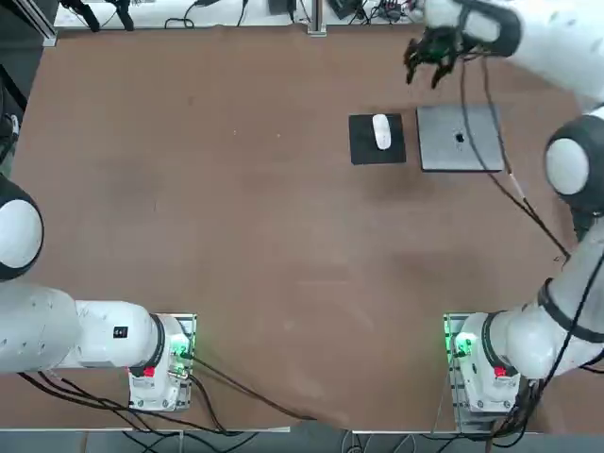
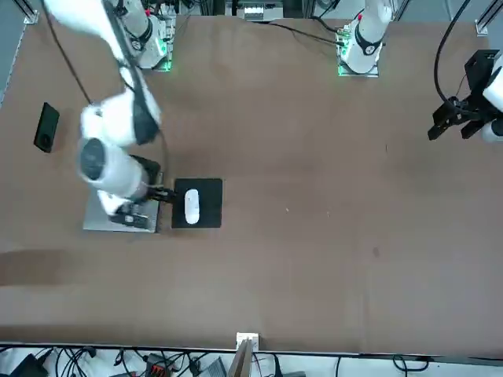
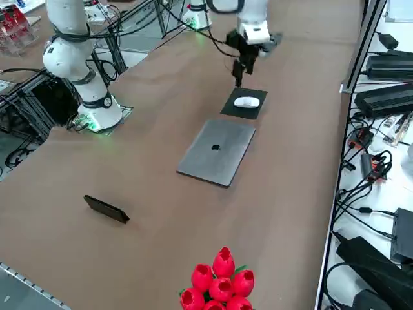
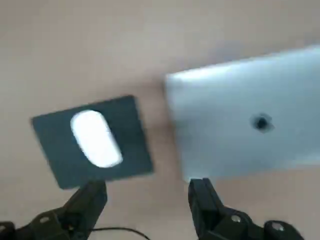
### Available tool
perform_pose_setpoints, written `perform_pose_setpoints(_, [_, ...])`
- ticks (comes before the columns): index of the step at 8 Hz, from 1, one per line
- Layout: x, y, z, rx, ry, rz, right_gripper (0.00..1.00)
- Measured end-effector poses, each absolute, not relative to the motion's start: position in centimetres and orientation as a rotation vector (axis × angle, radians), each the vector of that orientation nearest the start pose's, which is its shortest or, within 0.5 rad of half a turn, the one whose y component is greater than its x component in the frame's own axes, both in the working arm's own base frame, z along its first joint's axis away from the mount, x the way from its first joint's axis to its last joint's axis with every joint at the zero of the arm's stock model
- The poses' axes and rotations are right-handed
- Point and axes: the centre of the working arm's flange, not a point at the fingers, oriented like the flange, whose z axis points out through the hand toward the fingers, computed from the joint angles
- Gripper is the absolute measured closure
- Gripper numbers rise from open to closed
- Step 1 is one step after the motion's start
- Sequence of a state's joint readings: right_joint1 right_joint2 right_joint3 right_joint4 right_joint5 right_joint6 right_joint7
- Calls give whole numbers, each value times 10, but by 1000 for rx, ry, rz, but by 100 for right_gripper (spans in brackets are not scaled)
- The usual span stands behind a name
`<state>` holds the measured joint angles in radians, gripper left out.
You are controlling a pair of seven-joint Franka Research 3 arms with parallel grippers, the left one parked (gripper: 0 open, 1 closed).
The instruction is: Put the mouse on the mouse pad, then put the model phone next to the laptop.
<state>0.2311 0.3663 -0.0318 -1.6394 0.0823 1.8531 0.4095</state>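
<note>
From my station, the phone (image 3: 106, 210) sat nearest the worktop's right edge, apart from the laptop (image 3: 217, 152) and seemingly tipped up on a long side, which I judged would suit a pinch across its thin body. The laptop lay flat, lid shut, toward the worktop's far right corner, so I took it as the marker for where the phone should go.

Just beside it, the pad (image 3: 226, 110) lay flat with the mouse (image 3: 246, 102) wholly inside its edges, so I counted the first half of the job as done.

Past the pad, toward the worktop's far edge, hung my right end effector (image 4: 149, 184), released, its fingers spread wide with nothing between them and touching nothing. I reckoned the phone came next, needing a careful approach lest it topple.
</note>
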Motion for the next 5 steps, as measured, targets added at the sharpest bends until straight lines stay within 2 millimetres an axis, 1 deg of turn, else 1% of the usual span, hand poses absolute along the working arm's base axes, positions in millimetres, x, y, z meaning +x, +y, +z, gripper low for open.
perform_pose_setpoints(1, [625,78,408,-3090,430,342,0])
perform_pose_setpoints(2, [620,12,415,-3083,463,408,0])
perform_pose_setpoints(3, [611,-57,414,-3072,474,461,0])
perform_pose_setpoints(4, [594,-129,404,-3053,477,505,0])
perform_pose_setpoints(5, [568,-199,387,-3027,469,533,0])
